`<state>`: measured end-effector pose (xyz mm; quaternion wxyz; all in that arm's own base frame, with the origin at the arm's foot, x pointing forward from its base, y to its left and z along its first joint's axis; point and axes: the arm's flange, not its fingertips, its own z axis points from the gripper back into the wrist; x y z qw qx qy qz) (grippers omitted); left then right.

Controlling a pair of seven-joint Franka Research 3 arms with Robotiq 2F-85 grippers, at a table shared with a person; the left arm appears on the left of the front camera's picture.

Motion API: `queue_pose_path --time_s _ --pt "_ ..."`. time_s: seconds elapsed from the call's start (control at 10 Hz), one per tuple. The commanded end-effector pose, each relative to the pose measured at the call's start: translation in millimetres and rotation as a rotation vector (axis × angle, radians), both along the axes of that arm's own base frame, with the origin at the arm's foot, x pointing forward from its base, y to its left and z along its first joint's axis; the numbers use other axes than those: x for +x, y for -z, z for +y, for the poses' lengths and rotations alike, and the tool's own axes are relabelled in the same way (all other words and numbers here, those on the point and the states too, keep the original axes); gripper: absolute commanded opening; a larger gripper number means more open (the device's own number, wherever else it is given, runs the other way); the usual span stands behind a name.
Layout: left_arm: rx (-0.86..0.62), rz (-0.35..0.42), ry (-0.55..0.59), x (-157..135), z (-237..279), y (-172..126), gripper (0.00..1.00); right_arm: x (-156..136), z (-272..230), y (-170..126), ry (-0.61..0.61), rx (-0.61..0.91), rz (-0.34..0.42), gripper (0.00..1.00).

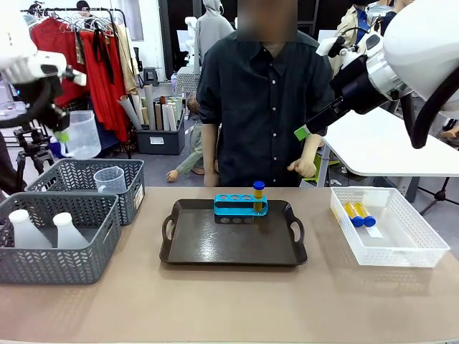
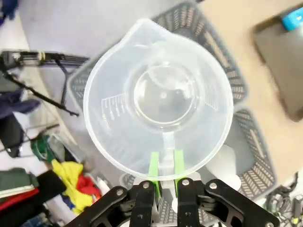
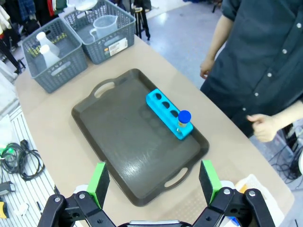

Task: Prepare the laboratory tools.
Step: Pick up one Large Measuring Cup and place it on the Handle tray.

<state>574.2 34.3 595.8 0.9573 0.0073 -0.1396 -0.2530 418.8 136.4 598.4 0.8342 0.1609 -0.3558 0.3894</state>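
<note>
Across the table (image 1: 237,308) we log, largest first: the dark tray (image 1: 229,247) at the middle, toward the far edge; two grey baskets (image 1: 57,269) along the left edge; a white bin (image 1: 423,252) by the right edge.

Above the far left corner hangs the measuring jug (image 1: 82,135), its mouth facing the wrist camera. The left gripper (image 2: 165,165) is clamped thin on its handle. Two white flasks (image 1: 68,231) stand in the near basket.

At the tray's far edge sits the blue rack (image 1: 240,208), with one capped tube (image 1: 258,195) upright in its right-end hole. Two more tubes (image 1: 358,213) lie in the bin. We see the right gripper (image 3: 154,182) spread wide and empty, high near the tray's right end.

Risks, as we judge them:
- The pinch is narrow, so a swing could twist the jug loose, and it might fall past the table's edge.
- Set down close to the rack, the jug could tip the lone tube.
- Both arms converging on the tray could clash.
</note>
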Motion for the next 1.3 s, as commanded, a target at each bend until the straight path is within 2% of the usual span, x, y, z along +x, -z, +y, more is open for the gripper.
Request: queue_pose_path --time_s 0.0,0.3,0.6,0.8,0.9,1.2 --pt "0.004 -0.046 0.160 -15 -28 -35 0.00 0 0 -1 -0.005 0.001 -0.001 1.00" --pt "0.041 -0.043 0.412 -45 -90 -96 0.00 0 0 -1 -0.005 0.001 -0.001 1.00" --pt "0.079 -0.020 0.593 -67 -145 -113 0.00 0 0 -1 -0.005 0.001 -0.001 1.00" --pt "0.061 -0.017 0.628 -73 -154 -113 0.00 0 0 -1 -0.005 0.001 -0.001 1.00" --pt "0.072 -0.022 0.579 -75 -161 -113 0.00 0 0 -1 -0.005 0.001 -0.001 1.00" --pt "0.072 -0.022 0.579 -75 -161 -113 0.00 0 0 -1 -0.005 0.001 -0.001 1.00"
